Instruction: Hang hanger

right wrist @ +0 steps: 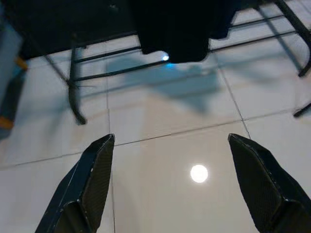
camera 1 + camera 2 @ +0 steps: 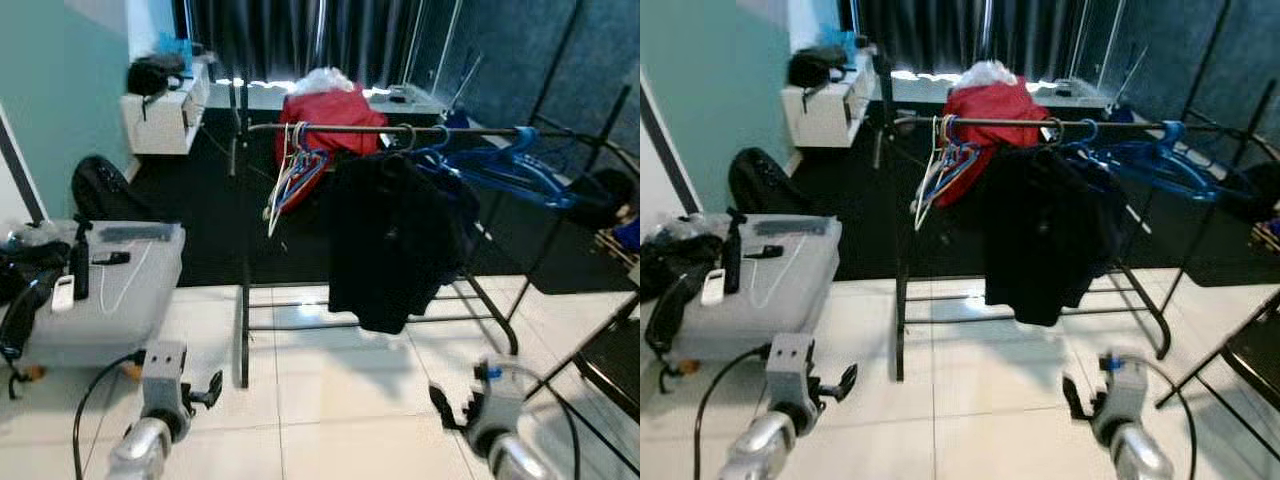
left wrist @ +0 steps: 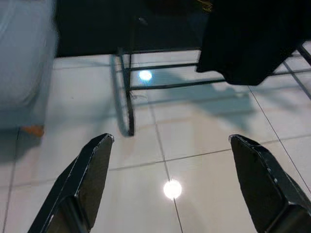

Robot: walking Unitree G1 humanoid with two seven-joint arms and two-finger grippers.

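A black clothes rack (image 2: 243, 300) stands ahead on the white tile floor. On its top rail hang several pale hangers (image 2: 287, 180) at the left, a black garment (image 2: 395, 235) in the middle and several blue hangers (image 2: 500, 165) at the right. My left gripper (image 3: 170, 182) is low over the tiles, open, nothing between its fingers (image 3: 90, 179). My right gripper (image 1: 177, 182) is also low and open, empty, facing the rack's base and the garment's hem (image 1: 172, 43). Both arms (image 2: 160, 400) sit well short of the rack.
A grey box (image 2: 105, 300) with a remote, a bottle and a cable on top stands at the left. A black chair frame (image 2: 600, 370) is at the right. A red bag (image 2: 325, 115) and white shelf (image 2: 165, 115) lie behind the rack.
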